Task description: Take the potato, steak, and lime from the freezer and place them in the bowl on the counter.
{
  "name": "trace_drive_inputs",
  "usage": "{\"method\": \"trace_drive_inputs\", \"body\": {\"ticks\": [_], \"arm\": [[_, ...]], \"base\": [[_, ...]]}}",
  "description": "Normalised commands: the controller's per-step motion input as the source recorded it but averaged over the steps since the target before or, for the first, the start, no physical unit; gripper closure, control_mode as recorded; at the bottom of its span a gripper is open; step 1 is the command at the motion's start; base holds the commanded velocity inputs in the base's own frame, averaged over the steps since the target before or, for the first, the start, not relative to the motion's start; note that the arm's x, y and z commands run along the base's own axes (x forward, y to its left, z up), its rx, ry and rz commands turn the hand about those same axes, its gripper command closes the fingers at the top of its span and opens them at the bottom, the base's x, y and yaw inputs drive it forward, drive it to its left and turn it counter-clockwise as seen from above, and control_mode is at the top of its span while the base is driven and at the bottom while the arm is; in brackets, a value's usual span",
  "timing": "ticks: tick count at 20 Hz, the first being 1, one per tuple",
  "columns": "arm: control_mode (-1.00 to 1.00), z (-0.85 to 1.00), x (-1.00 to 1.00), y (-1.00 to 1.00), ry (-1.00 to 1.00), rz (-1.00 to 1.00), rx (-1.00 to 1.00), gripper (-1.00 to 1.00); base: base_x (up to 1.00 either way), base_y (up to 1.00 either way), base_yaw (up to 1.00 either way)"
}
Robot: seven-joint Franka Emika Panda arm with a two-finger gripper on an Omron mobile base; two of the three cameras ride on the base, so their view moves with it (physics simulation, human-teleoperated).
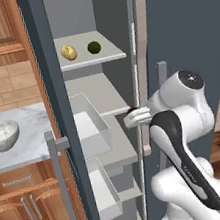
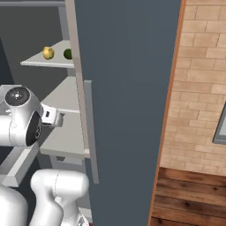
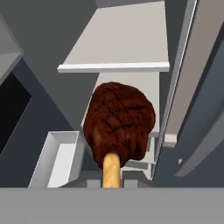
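The freezer (image 1: 184, 28) stands open. On its upper shelf lie the yellow-tan potato (image 1: 69, 52) (image 2: 48, 53) and, to its right, the dark green lime (image 1: 94, 47) (image 2: 68, 54). My gripper (image 1: 131, 114) (image 2: 59, 118) is at the front edge of a middle shelf, well below those two. In the hand view the brown-red steak (image 3: 119, 122) hangs close to the camera over the shelves, held by the gripper, and the fingertips show on either side of its bone. The silvery bowl (image 1: 0, 135) sits on the marble counter (image 1: 33, 140) to the left of the freezer, with nothing visible in it.
Two white bins sit on the inside of the open left door, to the left of the gripper. The left door's edge with its grey bar handle (image 1: 62, 181) stands between freezer and counter. The right door (image 2: 128, 88) is close beside the hand. Wooden cabinets (image 1: 23, 213) sit under the counter.
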Motion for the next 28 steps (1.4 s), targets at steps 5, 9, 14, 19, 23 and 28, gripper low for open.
{"method": "trace_drive_inputs", "body": {"ticks": [5, 9, 14, 19, 23, 28], "arm": [[-1.0, 0.52, -0.74, -0.03, 0.0, 0.0, 0.0, 1.0], [-1.0, 0.62, -0.59, -0.13, 0.01, 0.0, 0.0, 1.0], [-1.0, 0.41, -0.53, -0.33, 0.02, 0.0, -0.02, 1.0], [-1.0, 0.12, -0.56, -0.42, 0.0, 0.0, -0.05, 1.0], [-1.0, 0.02, -0.4, -0.34, 0.0, -0.04, -0.09, 1.0], [-1.0, 0.11, -0.2, -0.26, 0.0, -0.09, -0.1, 1.0]], "base": [[0.0, 0.0, 0.0], [0.0, 0.0, 0.0], [0.0, 0.0, 0.0], [0.0, 0.0, 0.0], [0.0, 0.0, 0.0], [0.0, 0.0, 0.0]]}}
